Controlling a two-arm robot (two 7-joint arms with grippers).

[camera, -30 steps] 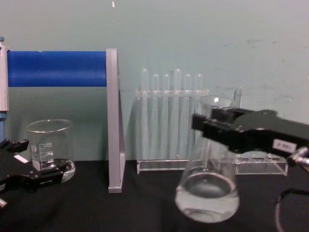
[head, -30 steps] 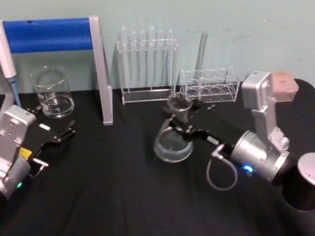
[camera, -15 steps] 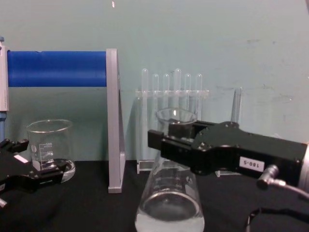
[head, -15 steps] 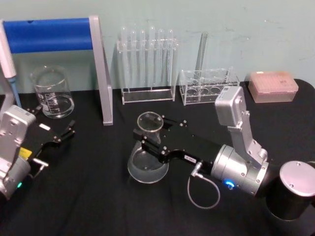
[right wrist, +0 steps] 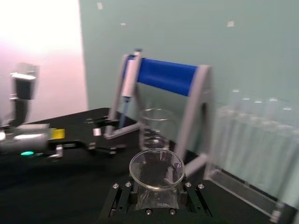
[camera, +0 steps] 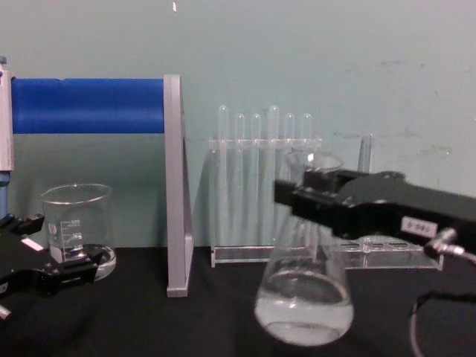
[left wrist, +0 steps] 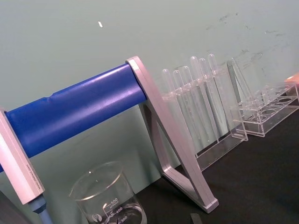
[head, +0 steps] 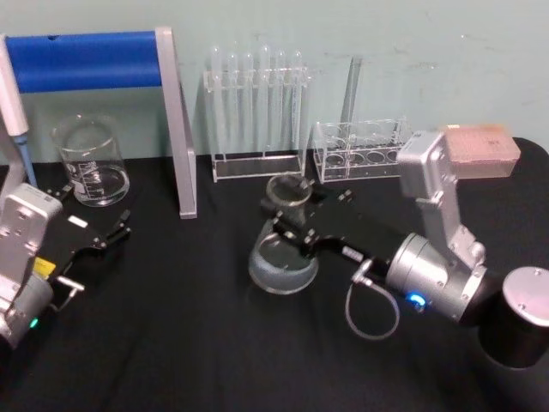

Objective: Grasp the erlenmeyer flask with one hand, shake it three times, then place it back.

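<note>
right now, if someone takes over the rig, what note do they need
Right gripper: shut on the neck of the flask, holding it tilted in front of the tube rack.
Left gripper: open, parked at the left by the beaker.
Done: the grasp. The flask swung left and back over the last second, so shaking is under way; the count cannot be told.
Left: finish the three shakes, set the flask back on the table, release.
</note>
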